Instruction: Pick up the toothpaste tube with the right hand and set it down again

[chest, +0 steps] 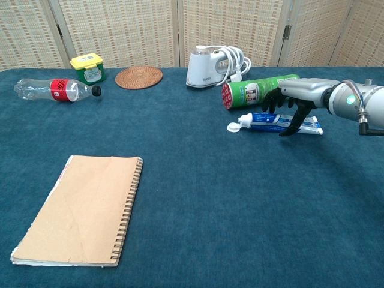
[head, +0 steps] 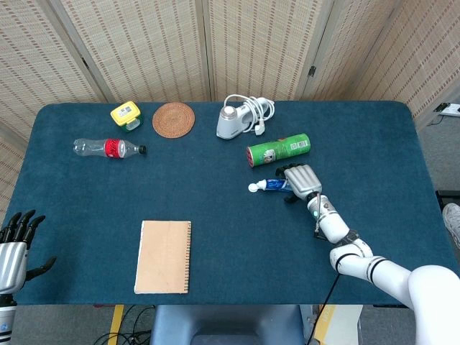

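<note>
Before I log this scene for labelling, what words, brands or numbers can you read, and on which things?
None can be read with certainty.
Toothpaste tube: blue print, blurred.
Green can: label too small.
Bottle: red label, white script unreadable.
Yellow-lidded tub: label too small.
White device: grey word, too blurred.

The green canister [chest: 260,90] lies just behind the toothpaste tube [chest: 270,122], crowding the right hand [chest: 292,102] from the far side, while bare table [chest: 252,198] opens nearer and rightward.
</note>
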{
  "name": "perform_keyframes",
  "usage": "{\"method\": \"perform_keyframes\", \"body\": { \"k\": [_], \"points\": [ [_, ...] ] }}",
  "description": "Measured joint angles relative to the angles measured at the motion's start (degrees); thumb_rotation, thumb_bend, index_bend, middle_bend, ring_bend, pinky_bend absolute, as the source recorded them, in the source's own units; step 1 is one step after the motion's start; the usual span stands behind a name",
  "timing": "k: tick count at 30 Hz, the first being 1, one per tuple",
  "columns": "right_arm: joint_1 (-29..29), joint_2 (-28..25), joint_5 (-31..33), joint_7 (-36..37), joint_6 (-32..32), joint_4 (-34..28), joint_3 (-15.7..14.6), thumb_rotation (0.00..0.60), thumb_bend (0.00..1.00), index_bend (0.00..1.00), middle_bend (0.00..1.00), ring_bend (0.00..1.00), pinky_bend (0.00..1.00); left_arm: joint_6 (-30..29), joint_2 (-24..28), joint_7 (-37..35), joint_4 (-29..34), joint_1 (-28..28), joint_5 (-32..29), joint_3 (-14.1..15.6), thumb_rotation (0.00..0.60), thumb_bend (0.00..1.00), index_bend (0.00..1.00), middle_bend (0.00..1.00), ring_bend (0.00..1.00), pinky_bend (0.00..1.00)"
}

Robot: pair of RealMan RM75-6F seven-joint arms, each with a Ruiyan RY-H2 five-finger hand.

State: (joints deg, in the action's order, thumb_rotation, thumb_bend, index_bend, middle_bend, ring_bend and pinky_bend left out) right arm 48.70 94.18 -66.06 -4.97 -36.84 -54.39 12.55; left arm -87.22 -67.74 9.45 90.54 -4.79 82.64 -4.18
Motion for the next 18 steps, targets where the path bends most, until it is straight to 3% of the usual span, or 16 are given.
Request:
{"method": "perform_keyframes", "body": {
  "k": [18],
  "points": [
    [1.8,4.7,-0.9,1.8,0.8,8.3,-0.4,0.6,0.32,0.4,0.41,0.34,0.32,0.2,-0.3,-1.0,-1.3,0.1,-0.1,0.0,0.6,0.21,0.19,0.12,0.09,0.23]
  ]
}}
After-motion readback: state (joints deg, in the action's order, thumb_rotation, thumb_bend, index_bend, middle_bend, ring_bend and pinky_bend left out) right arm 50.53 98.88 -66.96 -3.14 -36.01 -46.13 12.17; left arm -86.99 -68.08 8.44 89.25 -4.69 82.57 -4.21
